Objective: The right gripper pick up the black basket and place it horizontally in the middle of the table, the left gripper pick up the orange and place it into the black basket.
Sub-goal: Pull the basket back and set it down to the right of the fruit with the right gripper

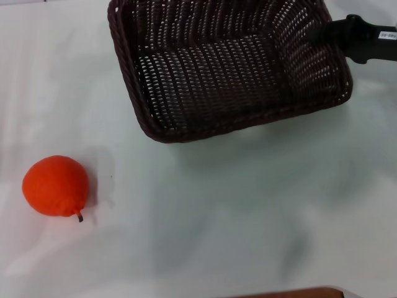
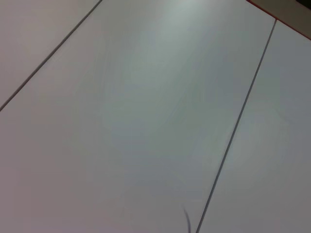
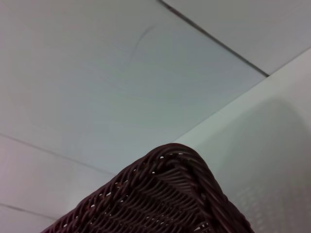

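Observation:
The black basket (image 1: 229,62) is at the far middle-right of the table (image 1: 217,217), tilted, its opening facing me and its soft shadow falling on the table below it. My right gripper (image 1: 313,32) reaches in from the far right and grips the basket's right wall; only its black end with a white label shows. One basket corner shows low in the right wrist view (image 3: 165,199). The orange (image 1: 56,186) lies on the table at the near left, stem toward me, well apart from the basket. My left gripper is out of view; the left wrist view shows only a pale tiled surface.
A brown strip (image 1: 291,293) shows at the table's near edge. In the right wrist view the table's edge (image 3: 262,136) runs past the basket corner, with a pale panelled wall beyond it.

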`<state>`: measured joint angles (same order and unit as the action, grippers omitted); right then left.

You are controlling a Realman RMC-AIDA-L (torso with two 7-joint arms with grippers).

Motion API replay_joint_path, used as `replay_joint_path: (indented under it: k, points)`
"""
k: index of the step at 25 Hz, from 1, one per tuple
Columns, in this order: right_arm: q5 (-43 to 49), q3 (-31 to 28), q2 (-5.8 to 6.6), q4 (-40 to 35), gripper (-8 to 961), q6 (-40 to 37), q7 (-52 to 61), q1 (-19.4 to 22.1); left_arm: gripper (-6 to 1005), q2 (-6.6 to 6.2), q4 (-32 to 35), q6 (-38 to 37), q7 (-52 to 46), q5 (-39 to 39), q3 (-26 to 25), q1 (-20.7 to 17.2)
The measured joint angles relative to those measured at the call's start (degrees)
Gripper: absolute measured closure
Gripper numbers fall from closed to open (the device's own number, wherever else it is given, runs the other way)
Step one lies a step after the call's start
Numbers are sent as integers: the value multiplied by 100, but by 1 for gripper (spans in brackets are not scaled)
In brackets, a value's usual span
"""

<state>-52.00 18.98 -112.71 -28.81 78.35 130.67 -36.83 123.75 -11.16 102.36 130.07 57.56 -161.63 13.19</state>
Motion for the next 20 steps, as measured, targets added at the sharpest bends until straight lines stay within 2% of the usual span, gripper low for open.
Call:
replay_joint_path:
  k: [3,9,20]
  points:
    - [-17,-6,-67,90,717,-225,6,-35,113,-2,-10,0,0,0,0,7]
    - [-44,-9,-83,444,706,-602,9,-111,113,-8,-49,0,0,0,0,-11]
    - [-312,-75,-228,530,687,-706,12,-106,113,-9,-57,0,0,0,0,-36]
